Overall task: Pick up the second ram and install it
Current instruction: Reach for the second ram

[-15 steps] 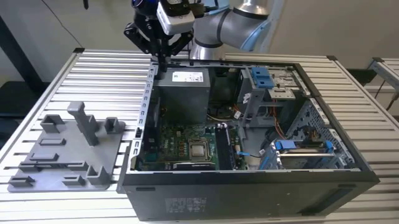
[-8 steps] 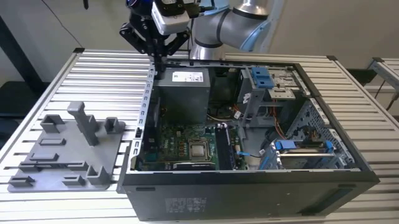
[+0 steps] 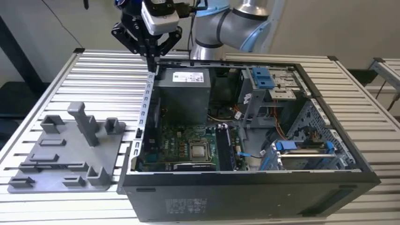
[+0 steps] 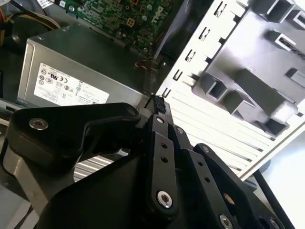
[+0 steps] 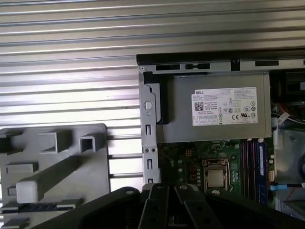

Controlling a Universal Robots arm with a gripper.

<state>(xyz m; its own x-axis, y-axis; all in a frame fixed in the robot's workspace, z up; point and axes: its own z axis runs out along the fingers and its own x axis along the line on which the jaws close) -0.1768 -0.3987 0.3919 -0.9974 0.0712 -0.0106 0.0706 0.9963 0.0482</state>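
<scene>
Closest to the exterior camera you have the black wall of the open computer case [image 3: 250, 194], which sits on the slatted counter [image 3: 106, 79]. Just beside it, on the exterior view's left, is a gray fixture [image 3: 112, 152] with an upright post [image 3: 84, 122] and several pockets. Inside the case, the power supply [image 3: 184, 93] fills the far corner, the processor socket [image 3: 200, 151] sits on the green board, and blue drive-bay clips [image 3: 263, 77] crowd the far side toward the exterior view's right.

What looks to be the second ram [image 5: 261, 167] stands on edge in the memory slots beside the socket, well apart from your end effector [image 3: 151, 58]. That hangs over the case's far corner by the power supply, its fingers drawn together to a point and gripping nothing. You cannot tell whether the tip touches the case rim.
</scene>
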